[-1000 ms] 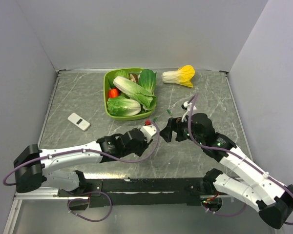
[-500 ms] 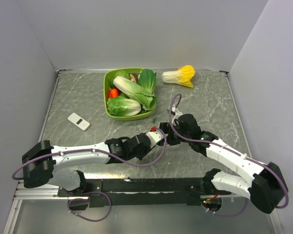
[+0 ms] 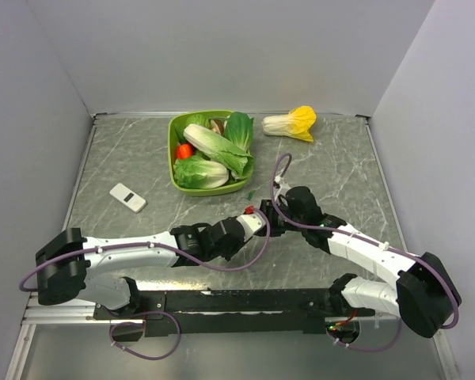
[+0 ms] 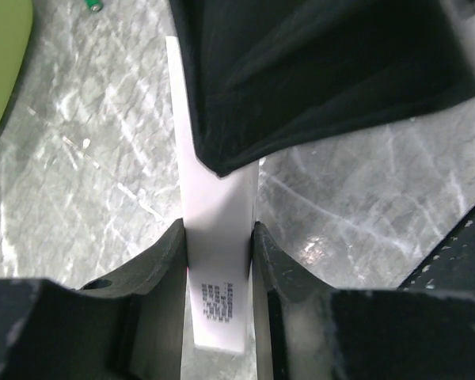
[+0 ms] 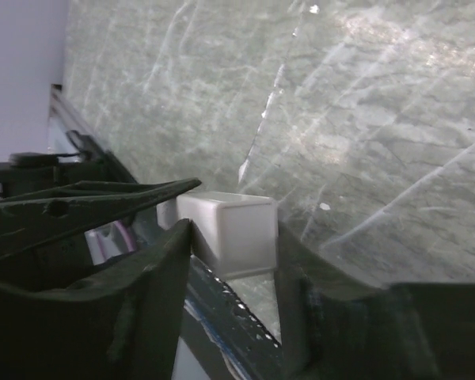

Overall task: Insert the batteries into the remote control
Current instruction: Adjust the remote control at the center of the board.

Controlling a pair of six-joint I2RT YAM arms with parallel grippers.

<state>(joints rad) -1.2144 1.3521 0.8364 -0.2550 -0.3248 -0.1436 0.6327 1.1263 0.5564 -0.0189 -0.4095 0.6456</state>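
Left gripper: your left gripper [image 4: 216, 241] is clamped on a slim, flat white remote control [image 4: 214, 190]. One dark finger presses each long edge near its close end.
Right gripper: your right gripper [image 5: 231, 237] meets it head-on. Its fingers [image 5: 158, 277] are closing on both sides of the bar's squared far end, and its black body hides that end from the left wrist camera.
Remote position: it spans the two grippers at mid-table, on your side of the bowl. It is held clear of the grey marbled table [image 3: 142, 158].
Writing: a small printed label [image 4: 218, 297] with rows of dark characters sits at the remote's close end, too fine to read.
Battery: one tiny green cylindrical battery [image 3: 252, 193] lies on the table just beyond the grippers, before the bowl.
Red knob: a small red knob [image 3: 249, 210] shows just above the left gripper.
Bowl: a lime-green square bowl [image 3: 174, 158] holds leafy green vegetables [image 3: 214, 146].
Further out: a yellow-tipped pale cabbage [image 3: 289, 123] lies at the back, and a small white rectangular device [image 3: 128, 197] lies well apart on the left.
In the way: the right arm's purple cable [image 3: 279, 170] loops over the table beside the battery.
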